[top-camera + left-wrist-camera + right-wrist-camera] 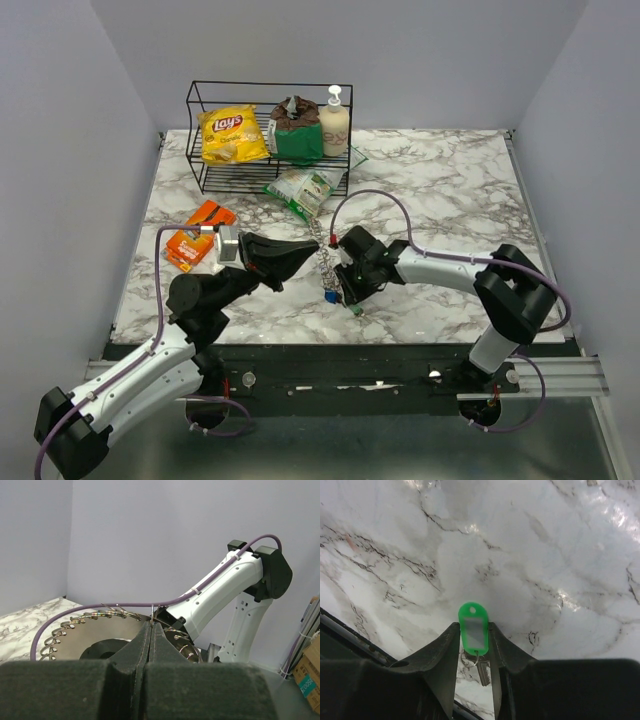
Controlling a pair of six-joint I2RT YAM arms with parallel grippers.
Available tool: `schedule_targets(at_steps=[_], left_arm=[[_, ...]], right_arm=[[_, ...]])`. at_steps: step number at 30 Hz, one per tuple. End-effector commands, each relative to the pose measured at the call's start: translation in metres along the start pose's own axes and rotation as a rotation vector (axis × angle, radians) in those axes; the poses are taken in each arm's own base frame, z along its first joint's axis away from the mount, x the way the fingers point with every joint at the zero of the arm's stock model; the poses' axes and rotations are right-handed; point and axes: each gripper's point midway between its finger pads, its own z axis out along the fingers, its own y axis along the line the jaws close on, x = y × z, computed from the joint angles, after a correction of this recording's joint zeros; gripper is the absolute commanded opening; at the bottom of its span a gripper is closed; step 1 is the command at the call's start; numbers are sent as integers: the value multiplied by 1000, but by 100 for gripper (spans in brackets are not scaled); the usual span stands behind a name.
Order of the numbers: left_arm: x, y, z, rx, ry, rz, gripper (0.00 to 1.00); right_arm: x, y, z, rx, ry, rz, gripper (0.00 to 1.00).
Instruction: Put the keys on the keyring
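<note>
**A:** How is the right tool set, and what is between its fingers?

**B:** The right tool (473,626) is closed to a narrow gap, and the green key (474,635) is lying loose between its dark, wedge-shaped fingers (440,652). The flat plastic head is not yet gripped by its long edges. It is rounded, with a small hole at the top and a pale label window. A small metal blade is hung from a little ring beneath it.

**A:** And the left one?

**B:** The left tool (151,626) is shut, its two black, matt pads pressed flat together with no gap seen. A thin wire of the keyring (65,627) is seen rising right at the tips. The coil appears to be pinched there, though the contact itself is hidden by the pads.

**A:** How is the keyring laid out?

**B:** It is seen as a spiral of small glinting loops, curved away to the left of the tips in the left wrist view. From above, it is stretched in a thin line between the two tools, which are brought close together near the middle of the tabletop (545,555).

**A:** What is shown of the surroundings?

**B:** The tabletop is glossy and patterned as white marble with grey veins. An orange packet (195,235) is laid flat beside the left arm. At the far edge a black wire rack (270,85) is stood, with a yellow crisp bag (231,133) and a pump bottle (334,122) kept inside.
</note>
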Motion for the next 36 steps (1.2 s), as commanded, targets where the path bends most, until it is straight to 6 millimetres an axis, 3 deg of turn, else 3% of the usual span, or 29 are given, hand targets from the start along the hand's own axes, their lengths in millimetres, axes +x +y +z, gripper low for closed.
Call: schedule_targets(at_steps=[1,5,10,12,18,27,36], left_arm=[[-11,3,-3,-27,-41,33,0],[-11,4,-3,-34,-38,38,0],[-10,5,-4,-38,-33,39,0],[-9,5,-4,-40,-33,37,0],[-8,5,-5,-38,-30,36,0],[-7,4,-6,-33,-25,39,0],[-6,2,-5,-21,-19,39,0]], right_arm=[[-6,-12,9,68,19,-95,37],[-22,-18,2,115,-18,-117,35],[-39,-2,-31,66,-113,-67,40],[-37,6,-37,36,-114,-35,42],[-15,15,-47,-18,-62,59,41],[23,21,-40,-103,45,163,38],[28,17,-28,-133,82,220,33]])
